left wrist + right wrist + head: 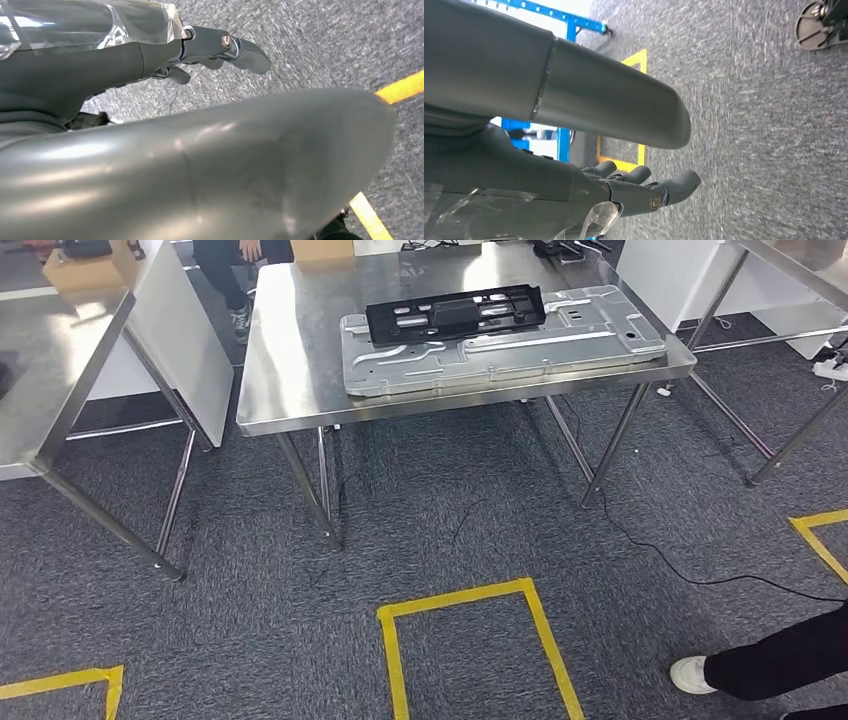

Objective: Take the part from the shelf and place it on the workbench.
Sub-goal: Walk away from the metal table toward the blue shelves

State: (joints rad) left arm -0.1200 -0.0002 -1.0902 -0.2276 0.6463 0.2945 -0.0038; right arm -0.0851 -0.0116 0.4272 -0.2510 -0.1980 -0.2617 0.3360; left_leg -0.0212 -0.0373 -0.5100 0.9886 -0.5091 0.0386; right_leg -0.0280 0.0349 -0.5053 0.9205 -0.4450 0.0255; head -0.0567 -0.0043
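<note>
**Both hands hang empty above the carpet; the part lies on the workbench**

In the left wrist view we see our left hand (200,55) hanging over the grey carpet (310,35). Its thick thumb is stretched forward and the darker fingers (240,50) are loosely extended and a little apart; the hand holds nothing. In the right wrist view our right hand (624,190) hangs in the same manner over the carpet, the fingers (679,185) straight and slightly separated, with nothing between them.

In the head view the steel workbench (300,370) stands in front of us on thin metal legs. On it lies a large silver sheet-metal panel (560,345), flat, near the front edge. The black part (455,313) lies flat on top of this panel, toward its rear side.

Another steel table (50,360) stands at the left and a third one (790,260) at the right. Yellow tape lines (470,605) mark rectangles on the carpet. A black cable (680,565) runs over the floor from under the workbench. A person's leg with a white shoe (692,674) is at the lower right, and another person sits behind the workbench (230,270). In the right wrist view we see a blue frame (564,25).
</note>
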